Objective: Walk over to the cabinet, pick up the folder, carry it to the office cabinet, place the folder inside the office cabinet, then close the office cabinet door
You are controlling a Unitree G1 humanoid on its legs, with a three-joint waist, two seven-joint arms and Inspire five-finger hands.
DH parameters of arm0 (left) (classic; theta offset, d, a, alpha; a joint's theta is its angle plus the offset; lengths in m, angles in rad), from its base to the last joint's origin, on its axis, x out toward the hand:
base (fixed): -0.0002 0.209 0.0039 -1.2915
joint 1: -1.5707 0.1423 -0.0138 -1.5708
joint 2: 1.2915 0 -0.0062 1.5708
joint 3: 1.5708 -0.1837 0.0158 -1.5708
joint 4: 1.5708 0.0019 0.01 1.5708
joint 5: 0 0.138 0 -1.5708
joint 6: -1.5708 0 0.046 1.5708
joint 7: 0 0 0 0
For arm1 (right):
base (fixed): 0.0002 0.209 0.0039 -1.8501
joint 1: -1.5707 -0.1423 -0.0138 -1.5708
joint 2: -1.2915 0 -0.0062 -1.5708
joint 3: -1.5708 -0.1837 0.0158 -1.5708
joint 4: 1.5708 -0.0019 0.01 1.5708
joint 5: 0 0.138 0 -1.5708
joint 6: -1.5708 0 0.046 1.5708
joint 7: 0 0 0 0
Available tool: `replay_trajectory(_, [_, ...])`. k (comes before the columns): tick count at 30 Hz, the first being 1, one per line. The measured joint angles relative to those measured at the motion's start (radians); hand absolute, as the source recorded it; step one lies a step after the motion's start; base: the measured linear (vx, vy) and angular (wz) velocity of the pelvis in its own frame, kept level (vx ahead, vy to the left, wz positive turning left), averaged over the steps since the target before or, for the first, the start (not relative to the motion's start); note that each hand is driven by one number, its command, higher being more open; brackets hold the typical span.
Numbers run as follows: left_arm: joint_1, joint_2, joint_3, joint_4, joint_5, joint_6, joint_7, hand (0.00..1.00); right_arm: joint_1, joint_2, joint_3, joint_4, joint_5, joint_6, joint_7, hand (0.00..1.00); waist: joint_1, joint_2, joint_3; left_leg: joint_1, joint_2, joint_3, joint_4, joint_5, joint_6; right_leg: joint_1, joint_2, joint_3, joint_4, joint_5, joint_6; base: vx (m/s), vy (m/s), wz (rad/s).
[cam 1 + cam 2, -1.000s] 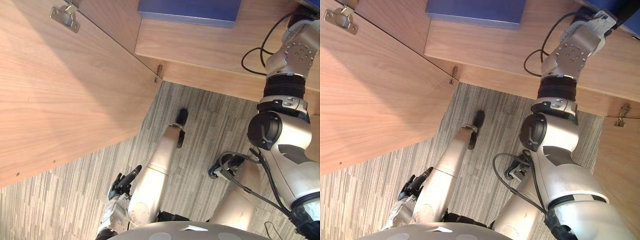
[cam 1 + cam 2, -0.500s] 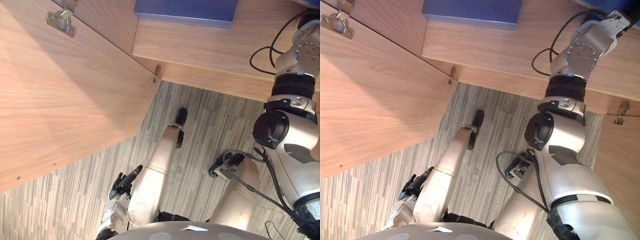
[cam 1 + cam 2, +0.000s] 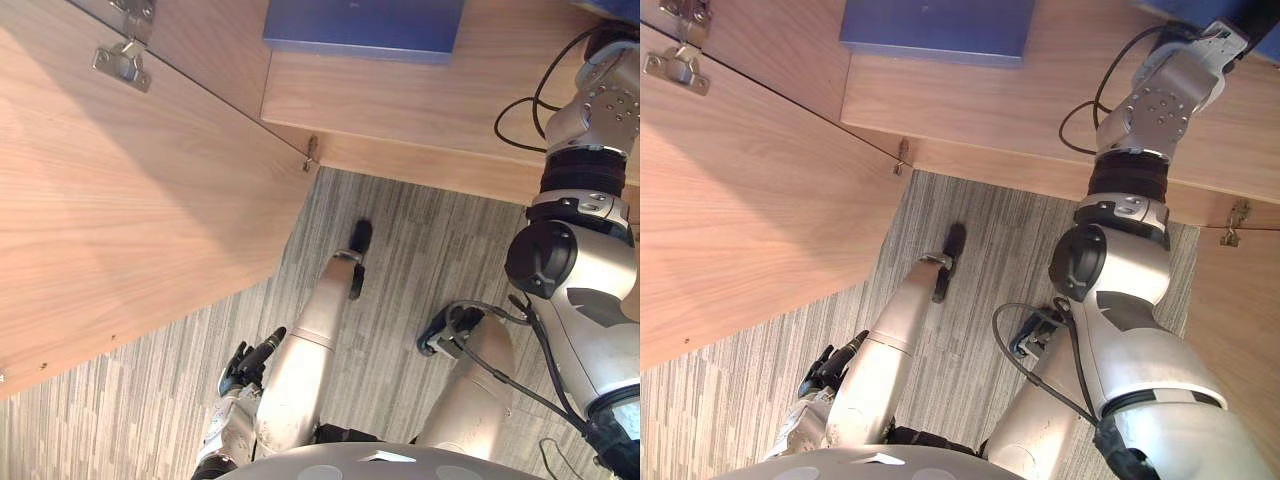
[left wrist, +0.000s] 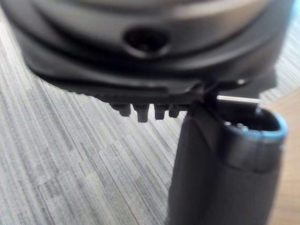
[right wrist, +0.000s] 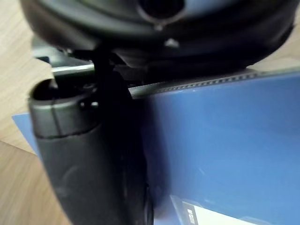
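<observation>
The folder [image 5: 225, 140], blue with a white label on its cover, was in the right hand [image 5: 89, 159], up at the right end of the office cabinet's shelf [image 3: 400, 95]. The thumb lay clamped across the cover, with the folder's edge tucked in against the palm. The fingers were hidden behind it, so the hold read as a pinch. Whether the folder's weight was already on the shelf could not be told.

The left cabinet door [image 3: 120, 220] stood swung wide open, and a right door [image 3: 1240, 330] hung open on the other side. Between them the grey striped carpet [image 3: 420, 260] ran up to the shelf's front edge. A second blue folder [image 3: 360, 22] lay flat on the shelf, set back from that edge and well apart from the right hand. A metal hinge [image 3: 121, 62] sat near the left door's inner edge. The left hand [image 3: 243, 366] hung low over the carpet, fingers loosely straight, holding nothing.

The step in hand looked like the placing. The next move would call for laying the folder flat, lifting the thumb off, and drawing the arm clear of both doors before either is swung shut.
</observation>
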Motion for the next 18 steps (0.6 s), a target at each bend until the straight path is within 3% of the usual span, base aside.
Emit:
replay_trajectory(11, [0.002,0.008,-0.008,0.004,0.000,0.001,0.037,1.00,0.011,0.033,-0.026,0.052,0.000,0.019,-0.013,1.00,-0.002,0.002,-0.002,0.134,0.015,0.033,-0.115,0.020,0.026,0.118,0.023,-0.003,-0.141,0.056,0.004,0.05,0.038,-0.09])
replay_trajectory(18, [0.004,0.012,-0.019,-0.033,0.000,0.002,0.003,1.00,0.010,0.047,-0.015,0.107,-0.001,0.098,-0.030,1.00,-0.017,0.020,-0.019,0.218,0.031,0.036,-0.233,0.070,0.032,0.189,0.050,-0.022,-0.261,0.117,0.002,0.04,0.030,-0.08])
